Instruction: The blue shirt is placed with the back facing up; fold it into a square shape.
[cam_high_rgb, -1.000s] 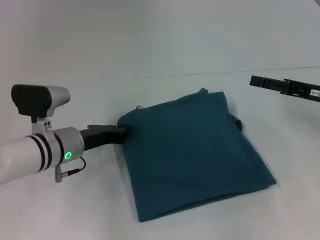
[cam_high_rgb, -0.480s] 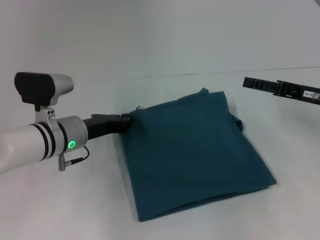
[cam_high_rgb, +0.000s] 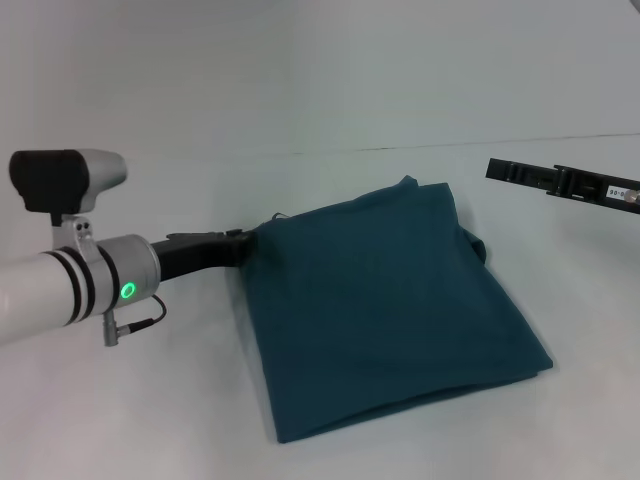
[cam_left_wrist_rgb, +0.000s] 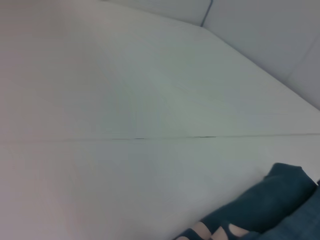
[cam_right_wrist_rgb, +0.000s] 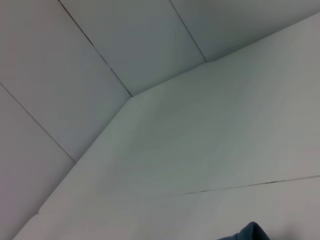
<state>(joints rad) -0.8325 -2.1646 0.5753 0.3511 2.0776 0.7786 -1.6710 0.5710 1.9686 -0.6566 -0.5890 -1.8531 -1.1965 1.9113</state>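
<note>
Head view has the blue shirt (cam_high_rgb: 390, 310) folded on the white surface (cam_high_rgb: 150, 400), left gripper (cam_high_rgb: 246, 248) at its edge and right gripper (cam_high_rgb: 520, 173) off to the side, can't tell the left's grip.

The head view looks forward and down from above the white table (cam_high_rgb: 150, 420), taking in the whole blue shirt (cam_high_rgb: 390, 310), the left gripper (cam_high_rgb: 243, 248) at its left edge and the right gripper (cam_high_rgb: 500, 170) raised at far right. The left wrist view sits low and close to the table, facing across it toward the far wall, with only a corner of the shirt (cam_left_wrist_rgb: 260, 210) in frame. The right wrist view looks from higher up toward the far wall and table seam, sharing just a sliver of the shirt (cam_right_wrist_rgb: 247, 232).
</note>
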